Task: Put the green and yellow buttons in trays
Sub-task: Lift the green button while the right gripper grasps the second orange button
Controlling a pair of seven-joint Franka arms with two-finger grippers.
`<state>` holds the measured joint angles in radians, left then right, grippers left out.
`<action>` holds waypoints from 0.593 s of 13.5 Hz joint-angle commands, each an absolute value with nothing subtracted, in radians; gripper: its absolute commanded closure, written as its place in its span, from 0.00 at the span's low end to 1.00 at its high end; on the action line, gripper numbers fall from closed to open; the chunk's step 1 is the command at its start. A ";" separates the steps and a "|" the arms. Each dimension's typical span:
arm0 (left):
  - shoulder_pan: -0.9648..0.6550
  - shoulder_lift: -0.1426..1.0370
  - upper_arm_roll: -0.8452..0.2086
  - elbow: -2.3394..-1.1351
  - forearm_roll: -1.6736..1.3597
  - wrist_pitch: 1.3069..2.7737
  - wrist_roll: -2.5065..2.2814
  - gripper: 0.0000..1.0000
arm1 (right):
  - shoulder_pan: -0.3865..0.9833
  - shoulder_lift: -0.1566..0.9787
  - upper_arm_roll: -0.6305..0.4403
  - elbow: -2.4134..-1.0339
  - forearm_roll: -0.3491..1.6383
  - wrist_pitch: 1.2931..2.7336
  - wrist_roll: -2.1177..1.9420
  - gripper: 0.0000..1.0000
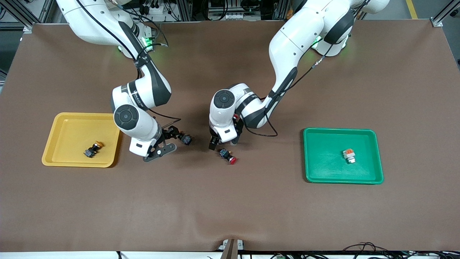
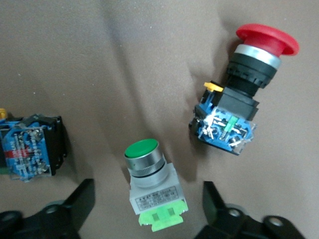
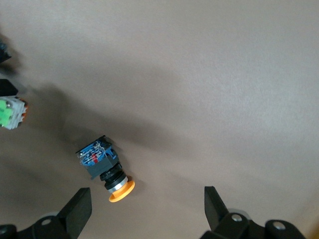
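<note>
The yellow tray (image 1: 68,124) lies at the right arm's end and holds one orange-yellow-capped button (image 1: 93,149). The green tray (image 1: 323,169) lies at the left arm's end and holds a grey-white button with an orange top (image 1: 349,155). My left gripper (image 2: 148,189) is open low over the table. A grey-white button with a green cap (image 2: 149,184) lies between its fingers, touching neither. The left hand (image 1: 223,138) hides that button in the front view. My right gripper (image 3: 147,193) is open beside a second orange-yellow-capped button (image 3: 105,169), which also shows in the front view (image 1: 185,139).
A red-capped switch (image 1: 228,155) lies on the brown mat just nearer the front camera than the left gripper. It also shows in the left wrist view (image 2: 239,109), beside the green-capped button. The two grippers (image 1: 171,140) stand close together at mid-table.
</note>
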<state>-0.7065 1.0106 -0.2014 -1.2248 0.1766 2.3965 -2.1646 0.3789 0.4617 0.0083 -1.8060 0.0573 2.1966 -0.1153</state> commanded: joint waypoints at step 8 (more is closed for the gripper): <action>-0.719 1.011 -0.189 -1.198 0.181 2.413 -2.175 1.00 | 0.419 0.436 0.014 -2.024 0.044 2.588 -0.313 0.00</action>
<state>-0.7066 1.0113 -0.2010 -1.2188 0.1766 2.3991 -2.1628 0.3947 0.4577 0.0157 -1.8949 0.0558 2.4340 -0.3048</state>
